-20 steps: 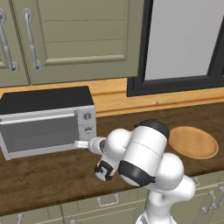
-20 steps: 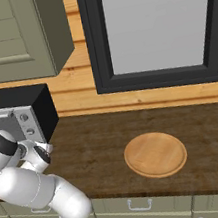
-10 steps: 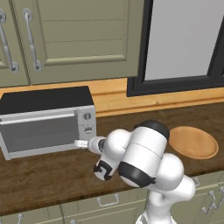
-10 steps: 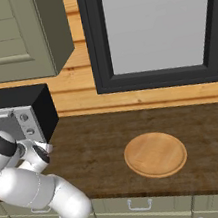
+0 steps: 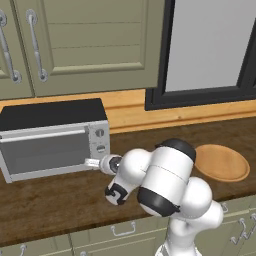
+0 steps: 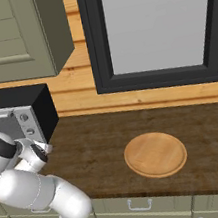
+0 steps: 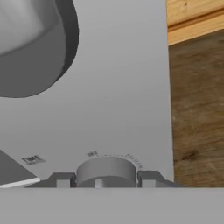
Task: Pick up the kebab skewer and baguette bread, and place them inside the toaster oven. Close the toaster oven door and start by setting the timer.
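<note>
You're looking at a glossy white arm of rounded, bulbous segments (image 5: 167,180), black bands ringing its joints, a dark collar at nine o'clock, and small dark grey finger tips (image 7: 62,179).

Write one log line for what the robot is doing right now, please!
stage: setting timer | gripper: shut on timer knob | toaster oven door: closed | wooden plate: bare

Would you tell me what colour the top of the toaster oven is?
Black, best seen in the left base view on the toaster oven.

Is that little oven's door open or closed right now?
Closed. The toaster oven door stands upright, flush with the toaster oven front, glass facing out.
</note>
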